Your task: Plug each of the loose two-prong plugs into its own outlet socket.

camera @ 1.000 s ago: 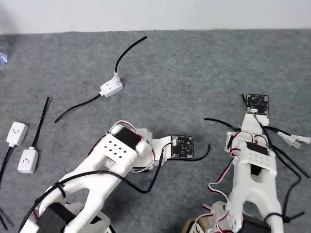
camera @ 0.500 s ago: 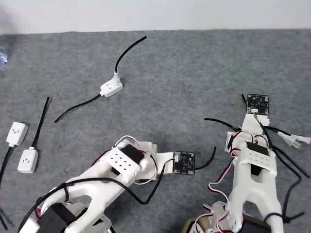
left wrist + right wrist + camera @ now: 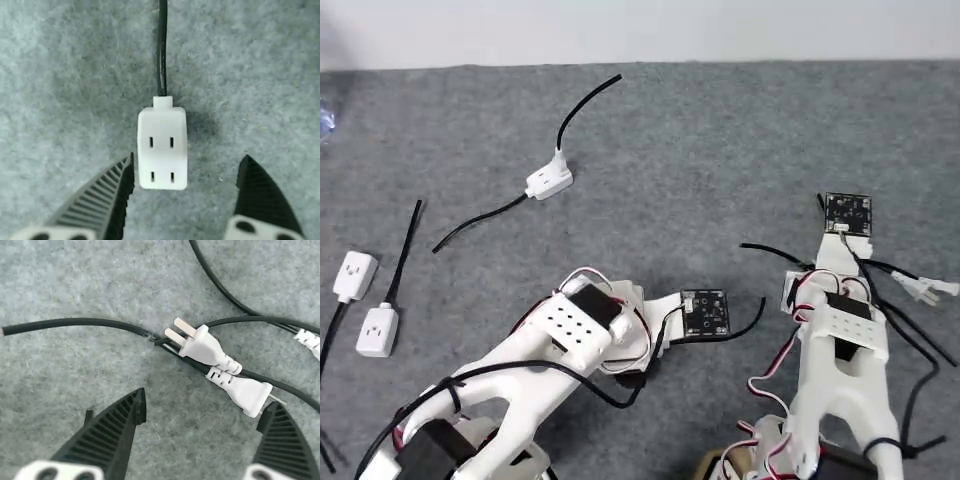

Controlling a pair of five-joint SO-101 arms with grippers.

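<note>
Under left wrist: outlet socket [image 3: 162,150] between spread left jaws | right wrist: plug [image 3: 202,345] beside second plug [image 3: 242,390], right jaws spread

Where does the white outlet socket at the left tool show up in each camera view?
High view: apparently hidden beneath the left arm's wrist.
Left wrist view: outlet socket at centre, between the tips of the open left tool.
Right wrist view: not in it.
Shared landmark: grey carpet.
</note>
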